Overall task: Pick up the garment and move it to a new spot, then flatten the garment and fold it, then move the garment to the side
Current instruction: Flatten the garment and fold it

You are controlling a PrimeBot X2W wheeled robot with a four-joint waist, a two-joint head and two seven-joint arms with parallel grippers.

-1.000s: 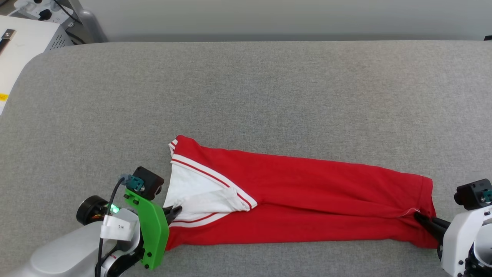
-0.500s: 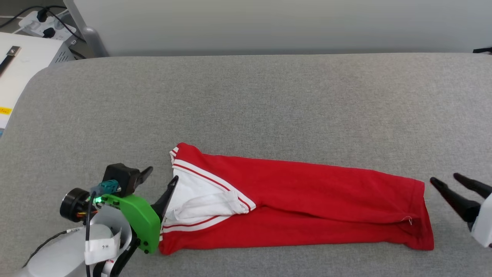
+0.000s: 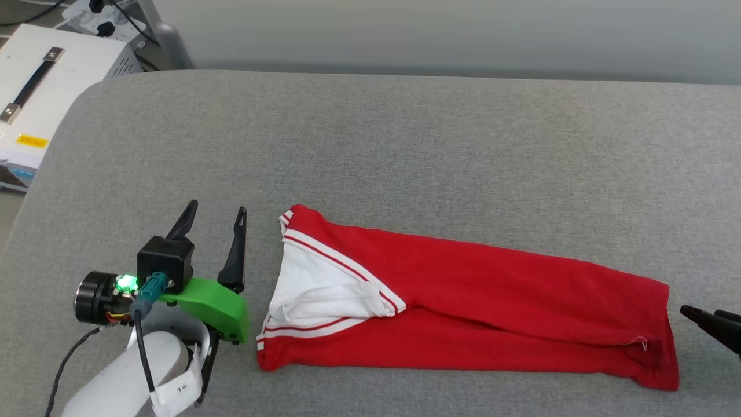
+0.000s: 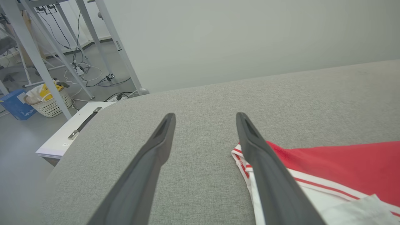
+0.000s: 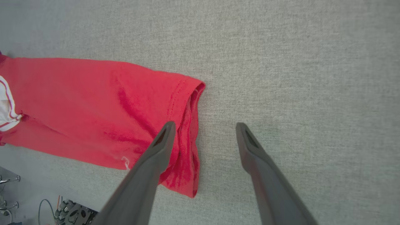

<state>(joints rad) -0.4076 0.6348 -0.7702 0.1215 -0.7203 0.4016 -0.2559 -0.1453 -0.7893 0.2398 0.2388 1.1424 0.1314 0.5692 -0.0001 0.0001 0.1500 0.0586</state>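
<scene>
The garment [image 3: 492, 307] is a red jersey folded into a long band on the grey padded table [image 3: 405, 145], with a white sleeve and red-and-white striped trim showing at its left end. My left gripper [image 3: 216, 207] stands open just left of that end, fingers pointing away from me and nothing between them. In the left wrist view the left gripper [image 4: 205, 115] is open, and the garment's [image 4: 331, 162] striped corner lies beside the right finger. My right gripper [image 3: 701, 311] is open and apart from the right end. In the right wrist view the right gripper [image 5: 205, 124] hangs above the garment's [image 5: 93, 103] hem.
A white case with a dark handle [image 3: 40, 98] stands off the table's far left corner, with a power strip and cables behind it. The left wrist view shows metal frame legs [image 4: 31, 56], a white basket [image 4: 50, 104] and a blue box [image 4: 14, 104] on the floor.
Both grippers have opened and let go of the garment's ends. The left one drew back to the left, the right one to the right. The head camera also shifted.
</scene>
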